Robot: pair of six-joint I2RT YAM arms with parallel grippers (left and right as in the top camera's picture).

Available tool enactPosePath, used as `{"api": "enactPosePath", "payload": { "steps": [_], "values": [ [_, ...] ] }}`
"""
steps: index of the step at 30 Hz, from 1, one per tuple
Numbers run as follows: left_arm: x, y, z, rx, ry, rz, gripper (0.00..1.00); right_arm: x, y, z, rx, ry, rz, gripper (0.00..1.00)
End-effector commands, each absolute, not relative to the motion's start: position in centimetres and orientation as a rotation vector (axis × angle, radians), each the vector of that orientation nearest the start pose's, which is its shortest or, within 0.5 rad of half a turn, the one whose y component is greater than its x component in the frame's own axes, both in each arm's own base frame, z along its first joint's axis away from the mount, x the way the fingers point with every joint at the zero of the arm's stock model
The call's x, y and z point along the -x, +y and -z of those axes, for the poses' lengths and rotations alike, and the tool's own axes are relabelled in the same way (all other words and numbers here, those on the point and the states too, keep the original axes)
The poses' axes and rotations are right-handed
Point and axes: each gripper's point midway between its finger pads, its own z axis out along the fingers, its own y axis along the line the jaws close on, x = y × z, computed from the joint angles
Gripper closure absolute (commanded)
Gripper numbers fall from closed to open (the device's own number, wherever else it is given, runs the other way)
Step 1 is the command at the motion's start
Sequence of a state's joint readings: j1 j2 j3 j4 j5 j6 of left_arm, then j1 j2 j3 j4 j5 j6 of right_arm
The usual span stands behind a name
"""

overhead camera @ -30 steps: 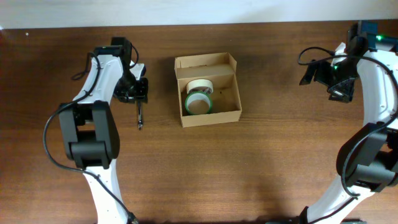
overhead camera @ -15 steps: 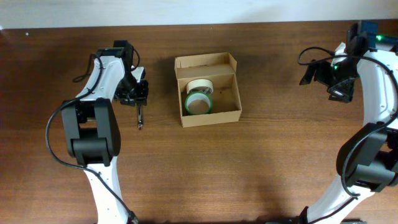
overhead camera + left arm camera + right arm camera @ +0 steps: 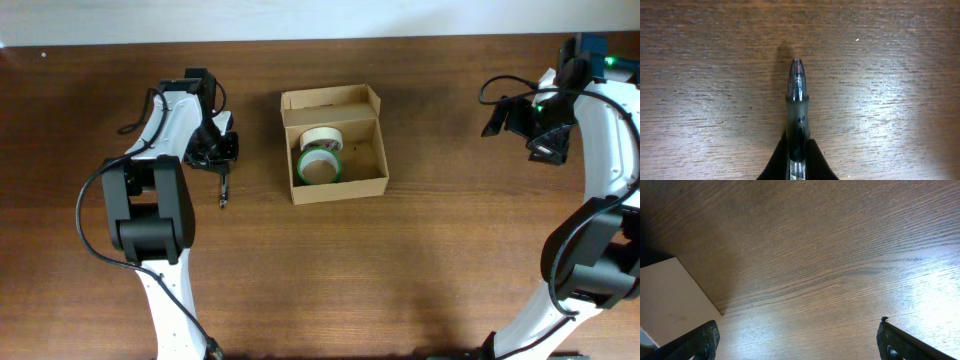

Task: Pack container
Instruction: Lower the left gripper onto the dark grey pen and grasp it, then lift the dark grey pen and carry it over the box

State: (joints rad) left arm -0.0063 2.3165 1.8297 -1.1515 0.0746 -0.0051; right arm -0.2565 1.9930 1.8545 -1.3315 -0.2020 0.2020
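Clamped in left pincer (image 3: 796, 156), dark pen (image 3: 797, 100) — tip pointing away, wooden table (image 3: 890, 75) beneath

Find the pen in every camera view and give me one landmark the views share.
Overhead: the pen is left of the container, its upper end in the left gripper.
Left wrist: the pen fills the centre, running up from the bottom edge, tip uppermost.
Right wrist: not in view.
Shared landmark: the brown wood-grain table, seen in all three views.
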Motion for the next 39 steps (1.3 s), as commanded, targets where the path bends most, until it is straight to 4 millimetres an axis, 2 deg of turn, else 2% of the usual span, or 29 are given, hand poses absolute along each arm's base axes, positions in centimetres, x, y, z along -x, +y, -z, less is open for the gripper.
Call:
{"api": "enactPosePath", "payload": {
  "steps": [1,3,6,8,10,12,15,18,19,20,24,28,30,31,34,37,39],
  "values": [
    [-42.2,-1.1,0.7,0.011,3.243,0.076,0.98,-39.9,-7.0,-13.7,-0.679,2.948,-0.314,0.01],
    [-42.3,-0.1,-0.4,-0.004,3.253,-0.013,0.98,-39.9,-7.0,-13.7,-0.678,2.948,-0.314,0.01],
    [-43.9,0.2,-3.9,-0.092,3.205,-0.035,0.98,-39.9,-7.0,-13.7,-0.678,2.949,-0.314,0.01],
    [-46.0,0.1,-7.8,-0.134,3.12,-0.035,0.98,-39.9,-7.0,-13.7,-0.679,2.948,-0.314,0.01],
    [-47.8,-0.7,-12.4,-0.274,3.002,-0.003,0.98,-39.9,-7.0,-13.7,-0.679,2.948,-0.314,0.01],
    [-49.2,-2.5,-17.9,-0.479,2.831,0.057,0.98,-39.9,-7.0,-13.7,-0.679,2.948,-0.314,0.01],
    [-49.8,-5.4,-25.6,-0.718,2.555,0.062,0.98,-39.9,-7.0,-13.7,-0.679,2.948,-0.314,0.01],
    [-48.4,-9.1,-31.9,-0.915,2.288,0.069,0.98,-39.9,-7.0,-13.7,-0.679,2.948,-0.314,0.01],
    [-47.4,-10.8,-33.7,-1.003,2.191,0.087,0.98,-39.9,-7.0,-13.7,-0.678,2.948,-0.314,0.01],
    [-46.4,-12.6,-34.6,-1.092,2.122,0.117,0.98,-39.9,-7.0,-13.7,-0.679,2.948,-0.314,0.01],
    [-44.0,-17.9,-35.1,-1.296,2.0,0.158,0.98,-39.9,-7.0,-13.7,-0.678,2.948,-0.314,0.01],
    [-42.0,-22.6,-32.8,-1.506,1.951,0.193,0.98,-39.9,-7.0,-13.7,-0.679,2.948,-0.314,0.01],
    [-41.2,-24.3,-30.0,-1.613,1.996,0.179,0.98,-39.9,-7.0,-13.7,-0.679,2.948,-0.314,0.01],
    [-40.6,-25.0,-27.6,-1.681,2.054,0.177,0.98,-39.9,-7.0,-13.7,-0.678,2.948,-0.314,0.01],
    [-38.8,-26.0,-22.8,-1.837,2.138,0.216,0.98,-39.9,-7.0,-13.7,-0.678,2.948,-0.314,0.01],
    [-38.6,-25.5,-19.0,-1.93,2.214,0.147,0.98,-39.9,-7.0,-13.7,-0.678,2.948,-0.314,0.01],
    [-38.6,-24.9,-17.3,-1.958,2.253,0.115,0.98,-39.9,-7.0,-13.7,-0.678,2.948,-0.314,0.01]
  ]
}}
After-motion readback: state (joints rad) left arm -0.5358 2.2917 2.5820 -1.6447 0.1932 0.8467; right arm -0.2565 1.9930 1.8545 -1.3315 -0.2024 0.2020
